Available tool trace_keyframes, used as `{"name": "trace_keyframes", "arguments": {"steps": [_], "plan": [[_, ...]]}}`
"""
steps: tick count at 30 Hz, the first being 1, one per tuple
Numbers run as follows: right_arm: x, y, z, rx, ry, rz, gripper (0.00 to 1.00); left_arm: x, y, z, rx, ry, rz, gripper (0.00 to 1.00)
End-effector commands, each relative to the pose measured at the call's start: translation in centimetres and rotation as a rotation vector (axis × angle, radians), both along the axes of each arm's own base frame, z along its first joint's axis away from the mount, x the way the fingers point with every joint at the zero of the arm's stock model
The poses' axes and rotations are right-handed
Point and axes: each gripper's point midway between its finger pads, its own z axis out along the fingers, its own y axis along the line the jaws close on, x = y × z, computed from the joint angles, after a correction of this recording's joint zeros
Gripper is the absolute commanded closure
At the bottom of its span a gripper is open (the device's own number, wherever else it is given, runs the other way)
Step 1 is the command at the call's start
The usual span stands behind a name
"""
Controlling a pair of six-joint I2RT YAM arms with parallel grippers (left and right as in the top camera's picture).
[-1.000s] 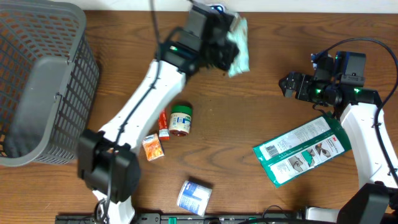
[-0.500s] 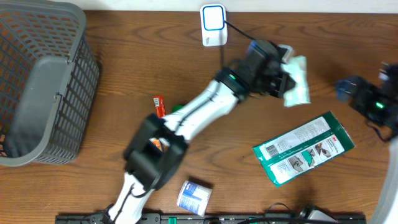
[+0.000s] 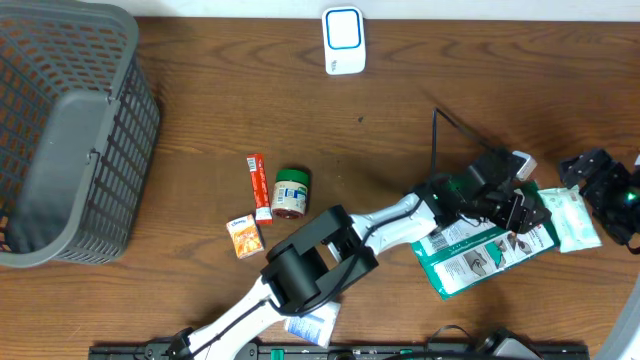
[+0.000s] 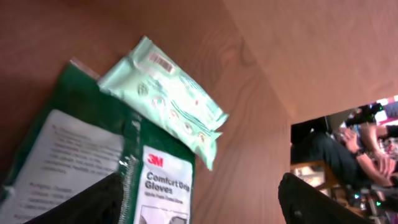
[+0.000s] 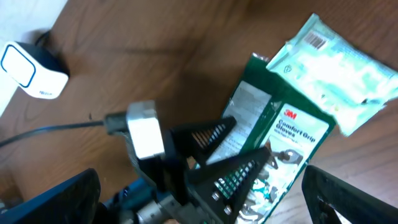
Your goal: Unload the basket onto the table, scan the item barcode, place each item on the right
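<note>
The left hand [image 3: 514,206] and right hand [image 3: 592,178] are open, with the wipes pack [image 3: 572,220] lying beside, perhaps overlapping, the 3M gloves pack [image 3: 465,255].

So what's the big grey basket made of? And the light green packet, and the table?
The basket looks like hard matte grey plastic: moulded grid walls. The light green packet seems soft, shiny plastic film, crinkled with sealed ends. The table looks like wood, brown with grain lines, though it could be a printed wood-look top.
</note>
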Motion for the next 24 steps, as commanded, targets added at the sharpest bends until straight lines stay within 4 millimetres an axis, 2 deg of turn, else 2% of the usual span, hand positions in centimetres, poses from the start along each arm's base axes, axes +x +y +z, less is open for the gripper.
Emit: {"name": "trace_keyframes", "arguments": {"steps": [1,4,7,10,12,13,14,16,17,18,19,21,24], "plan": [[-0.2,0.7,-0.4,0.018,0.014,0.024,0.01,2.6,1.4,2.7,-0.01,-0.09,0.014,0.2],[-0.4,1.6,-0.8,0.015,0.043,0.056,0.01,3.8,3.2,4.3,0.035,-0.133,0.015,0.2],[-1.2,1.9,-1.5,-0.015,0.11,0.05,0.01,5.3,5.9,7.0,0.079,-0.168,0.041,0.2],[-1.9,1.4,-2.3,-0.048,0.174,-0.006,0.01,7.4,9.7,9.8,0.161,-0.204,0.123,0.2],[-2.3,0.8,-2.9,-0.065,0.21,-0.057,0.05,8.3,12.5,11.2,0.227,-0.207,0.184,0.2],[-2.4,0.6,-3.3,-0.074,0.222,-0.071,0.13,8.6,14.2,11.9,0.268,-0.211,0.21,0.2],[-2.5,0.3,-3.8,-0.084,0.231,-0.079,0.25,8.8,15.7,12.5,0.302,-0.214,0.228,0.2],[-2.5,0.1,-5.0,-0.089,0.237,-0.087,0.61,9.0,18.8,13.5,0.372,-0.228,0.262,0.38],[-2.4,0.1,-5.9,-0.081,0.239,-0.098,0.85,9.2,20.3,13.9,0.409,-0.237,0.284,0.46],[-2.4,0.1,-6.8,-0.072,0.244,-0.109,0.99,9.5,21.8,14.2,0.449,-0.252,0.31,0.47],[-2.5,0.1,-7.8,-0.061,0.25,-0.125,0.99,10.1,23.8,14.6,0.503,-0.276,0.351,0.53],[-2.7,0.1,-9.7,-0.042,0.259,-0.162,0.99,11.2,27.3,14.9,0.605,-0.308,0.442,0.76],[-2.9,-0.4,-12.5,-0.04,0.261,-0.254,0.99,12.8,32.1,15.2,0.727,-0.321,0.574,0.85]]}}
